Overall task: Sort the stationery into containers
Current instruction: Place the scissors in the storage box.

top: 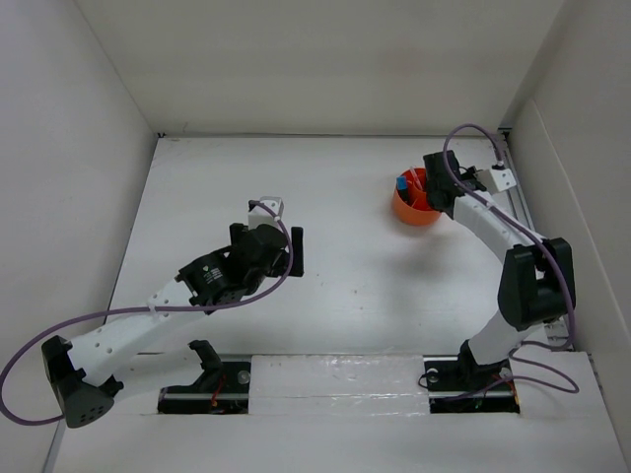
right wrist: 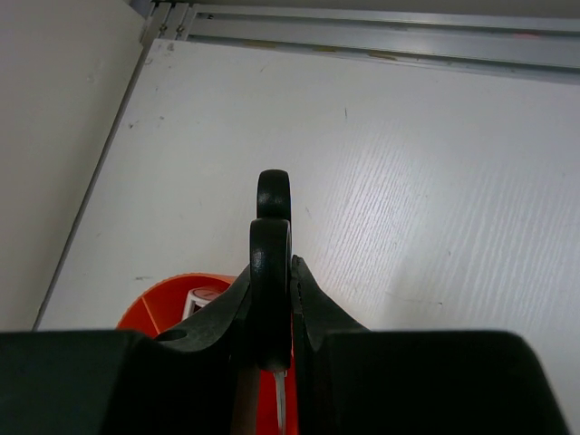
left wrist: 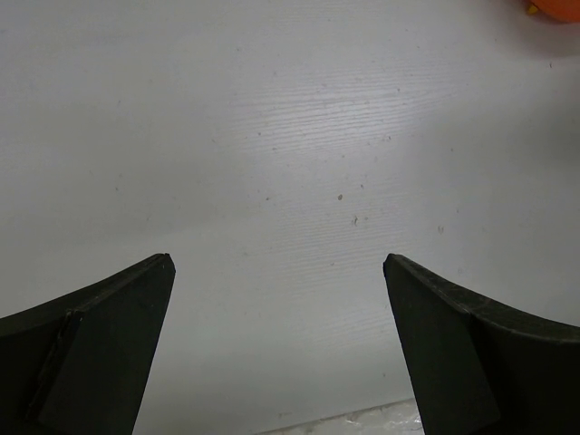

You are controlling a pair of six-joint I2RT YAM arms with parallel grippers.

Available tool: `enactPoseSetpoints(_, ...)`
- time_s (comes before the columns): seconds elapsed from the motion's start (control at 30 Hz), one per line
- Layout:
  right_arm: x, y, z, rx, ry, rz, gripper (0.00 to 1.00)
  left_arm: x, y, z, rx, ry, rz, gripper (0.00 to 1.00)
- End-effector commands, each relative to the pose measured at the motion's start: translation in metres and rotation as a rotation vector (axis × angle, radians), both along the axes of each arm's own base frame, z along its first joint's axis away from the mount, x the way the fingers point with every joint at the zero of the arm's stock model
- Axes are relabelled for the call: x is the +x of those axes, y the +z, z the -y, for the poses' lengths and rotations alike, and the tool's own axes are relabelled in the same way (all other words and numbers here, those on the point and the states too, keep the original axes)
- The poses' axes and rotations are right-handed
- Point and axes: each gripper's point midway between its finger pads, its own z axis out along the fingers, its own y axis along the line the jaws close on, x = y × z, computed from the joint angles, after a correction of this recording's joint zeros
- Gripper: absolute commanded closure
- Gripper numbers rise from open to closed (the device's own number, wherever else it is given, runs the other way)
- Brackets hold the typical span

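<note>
Table (top: 355, 296) takes up most of the overhead view, a white board with pale walls around it. On my screen the left arm (top: 148, 330) lies across the lower left and reaches toward the centre. The right arm (top: 513, 266) rises along the right edge and bends in toward the upper right.

The orange cup (top: 409, 212) stands at upper right of the overhead view, with the right gripper (top: 436, 189) directly above it. In the right wrist view that gripper (right wrist: 276, 340) is clamped narrowly on the scissors (right wrist: 271, 245). The two black handle loops stick out past the fingers at mid-frame. A pale strip of blade runs down at the bottom edge, over the rim of the cup (right wrist: 172, 304) at lower left. I cannot pick out the scissors in the overhead view.

The left gripper (top: 283, 229) sits near the centre of the overhead view, well apart from the cup. From its own camera the gripper (left wrist: 278, 263) is spread wide, with only bare tabletop between its fingers.

A blue-capped highlighter (top: 402, 183) stands inside the cup.
</note>
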Motion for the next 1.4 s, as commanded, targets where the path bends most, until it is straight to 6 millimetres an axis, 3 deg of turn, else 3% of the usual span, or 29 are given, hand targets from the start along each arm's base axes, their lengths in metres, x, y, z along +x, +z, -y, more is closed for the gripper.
enactPoseSetpoints(0.0,0.017,0.015,-0.01,0.008,0.016,0.07,1.0,0.001,0.005,0.0,-0.014,-0.01,0.023,0.0)
enactPoseSetpoints(0.53,0.027,0.002,-0.032,0.041,0.074,0.054,1.0,0.0,0.008,0.003,-0.036,-0.024,0.025,0.0)
enactPoseSetpoints(0.77,0.026,-0.004,-0.037,0.045,0.09,0.034,0.92,0.0,0.008,0.003,-0.036,-0.024,0.025,0.0)
enactPoseSetpoints(0.93,0.026,-0.004,-0.041,0.045,0.099,0.033,0.8,0.0,0.008,0.003,-0.028,-0.029,0.027,0.0)
enactPoseSetpoints(1.07,0.025,-0.011,-0.041,0.041,0.099,0.016,0.78,-0.001,0.01,0.002,-0.036,-0.029,0.033,0.0)
enactPoseSetpoints(1.2,0.025,-0.012,-0.046,0.048,0.114,0.014,0.64,-0.001,0.01,0.002,-0.036,-0.029,0.033,0.0)
enactPoseSetpoints(1.37,0.023,-0.005,-0.045,0.051,0.114,0.025,0.54,-0.001,0.01,0.002,-0.036,-0.029,0.033,0.0)
